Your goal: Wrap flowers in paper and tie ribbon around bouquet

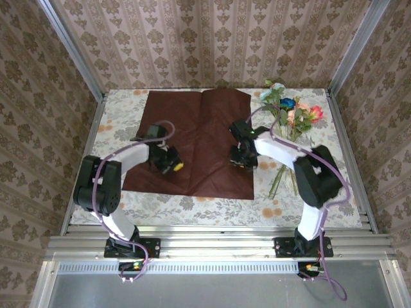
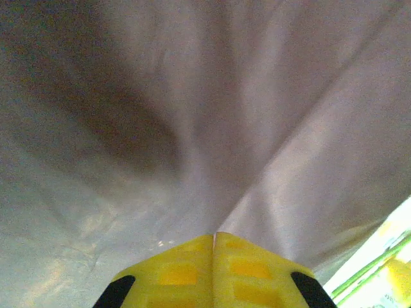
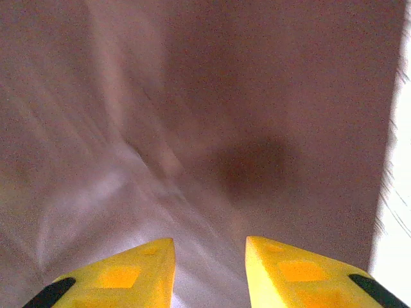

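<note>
The paper [image 1: 199,138] lies spread flat on the table [image 1: 119,115] with its dark maroon-brown face up, a crease running down its middle. The flowers [image 1: 292,114] lie off its right edge at the far right of the table. Their heads are towards the back wall, and their green stems trail back towards the near edge, beside the right arm's forearm.

The left arm [image 1: 125,160] rises from its base, folds at a raised elbow over the table's left side and reaches inward. This brings the left pincer [image 1: 174,165] down onto the left half of the sheet. From the left wrist, its yellow fingers [image 2: 183,273] are pressed together tip to tip at the left pincer [image 2: 214,239]. A ridge in the paper [image 2: 270,102] runs away from their seam. I cannot tell whether a pinch of the sheet is caught between them.

The right arm [image 1: 286,149] bends at an elbow over the right side of the table. Its forearm stretches left across the stems, putting the right pincer [image 1: 243,160] over the right half of the paper, near its right edge. From the right wrist, the right pincer [image 3: 209,247] stands with its fingers [image 3: 128,273] apart. There is a clear gap between them, and the wrinkled paper [image 3: 270,96] is just beyond with nothing held.
</note>
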